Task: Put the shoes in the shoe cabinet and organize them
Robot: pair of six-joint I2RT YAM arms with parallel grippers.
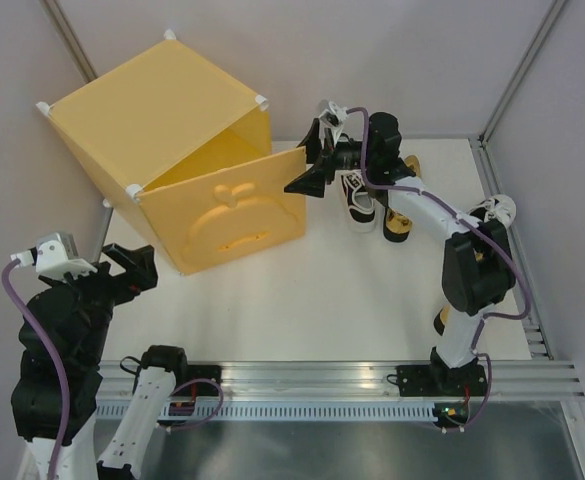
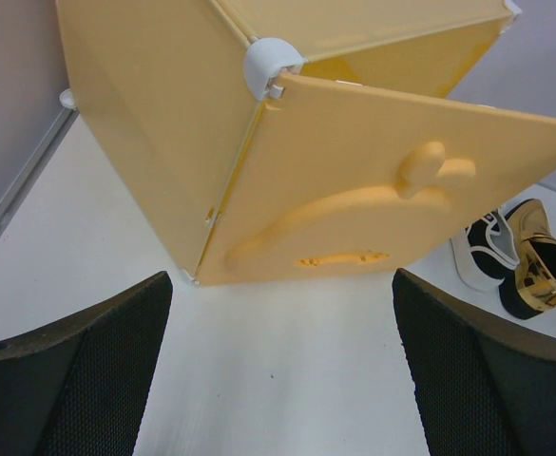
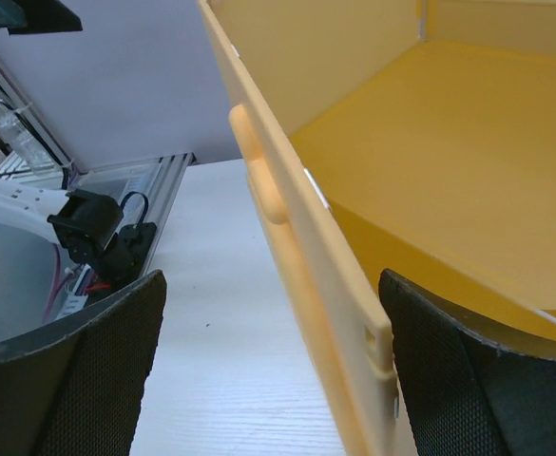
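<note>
In the top view, the left gripper (image 1: 132, 272) hangs at 8 o'clock, released and empty. The shoe cabinet (image 1: 142, 120) sits at 10 o'clock with its door (image 1: 237, 215) ajar. The right gripper (image 1: 312, 160), fingers spread, straddles the door's free edge, so opening seems the step in hand. The shoes (image 1: 358, 198) wait outside at 2 to 4 o'clock. Next, the door needs swinging wider.

A white table (image 1: 302, 300) stands between pale grey walls (image 1: 392, 60). A ridged metal rail (image 1: 312, 375) runs along the table's near edge, with a slotted grey strip (image 1: 322, 410) just beside it.
</note>
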